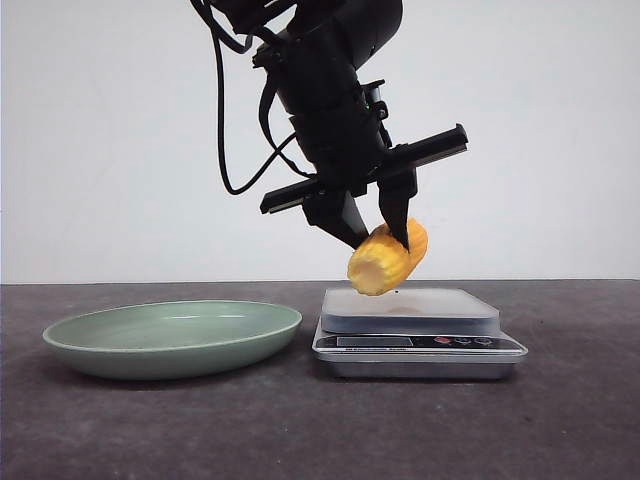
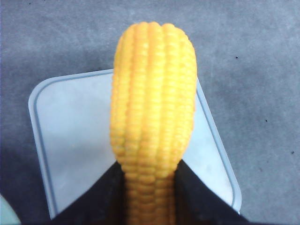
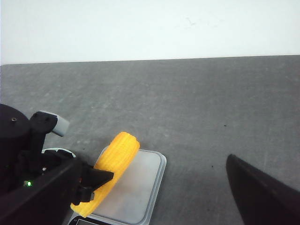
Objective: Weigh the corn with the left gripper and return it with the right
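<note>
Dark grey speckled table point(image 1: 300, 420), plain white wall point(image 1: 100, 130) behind, left gripper point(image 1: 378, 225) clamped on corn point(image 1: 387, 258) just above the scale point(image 1: 415, 330) (green plate point(image 1: 172, 337) beside it), right gripper fully open.

Green plate point(image 1: 150, 345) beside scale point(image 1: 418, 345) — grey table point(image 1: 320, 430).

One corn point(image 1: 388, 258), one scale point(image 1: 415, 333), one green plate point(image 1: 172, 338), one table point(image 1: 300, 430).

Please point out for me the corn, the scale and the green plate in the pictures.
corn point(image 1: 385, 262): front view, on the ribbed side near the pale cut end.
scale point(image 1: 470, 305): front view, on the bare right part of the weighing platform.
green plate point(image 1: 150, 358): front view, on the outer wall below the rim.
</note>
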`<state>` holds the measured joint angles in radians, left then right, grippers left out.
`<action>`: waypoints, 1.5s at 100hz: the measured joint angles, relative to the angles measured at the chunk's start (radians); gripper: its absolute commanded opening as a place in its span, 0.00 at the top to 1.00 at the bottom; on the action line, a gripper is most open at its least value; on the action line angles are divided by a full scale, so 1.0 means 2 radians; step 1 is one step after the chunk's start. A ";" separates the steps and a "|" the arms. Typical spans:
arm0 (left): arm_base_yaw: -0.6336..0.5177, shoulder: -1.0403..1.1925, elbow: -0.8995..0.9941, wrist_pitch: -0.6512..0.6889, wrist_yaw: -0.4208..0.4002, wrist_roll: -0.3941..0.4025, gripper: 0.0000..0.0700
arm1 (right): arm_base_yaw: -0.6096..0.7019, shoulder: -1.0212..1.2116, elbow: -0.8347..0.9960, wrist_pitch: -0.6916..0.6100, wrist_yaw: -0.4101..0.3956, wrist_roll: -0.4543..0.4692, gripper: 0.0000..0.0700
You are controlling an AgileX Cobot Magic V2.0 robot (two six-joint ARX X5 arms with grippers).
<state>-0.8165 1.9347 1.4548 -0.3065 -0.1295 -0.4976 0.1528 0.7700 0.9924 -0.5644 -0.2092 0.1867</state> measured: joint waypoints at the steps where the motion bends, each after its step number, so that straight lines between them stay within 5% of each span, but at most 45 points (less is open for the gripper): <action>1: 0.000 0.000 0.000 0.000 0.000 0.000 0.99 | 0.000 0.000 0.000 0.000 0.000 0.000 0.11; 37: 0.000 0.012 0.000 -0.001 -0.001 0.003 0.98 | 0.000 0.000 0.000 -0.008 0.000 0.000 0.11; 43: 0.000 0.012 0.000 0.000 -0.001 0.003 0.87 | 0.000 0.000 0.000 -0.009 0.000 0.000 0.11; 54: 0.000 0.012 0.000 0.000 -0.001 0.004 0.39 | 0.000 0.000 0.000 -0.010 0.000 0.000 0.11; 59: 0.000 0.012 0.000 0.000 -0.001 0.005 0.30 | 0.000 0.000 0.000 -0.010 0.000 0.000 0.11; 100: 0.000 -0.012 0.038 -0.010 -0.004 0.049 0.30 | 0.000 0.000 0.000 -0.010 0.000 0.000 0.11; 150: -0.002 -0.336 0.160 -0.166 -0.172 0.218 0.30 | 0.065 0.043 0.001 0.040 -0.001 0.011 0.11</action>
<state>-0.8211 1.2621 1.7756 -0.6384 -0.4732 -0.0608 0.2829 0.8570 0.9943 -0.4835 -0.2108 0.2085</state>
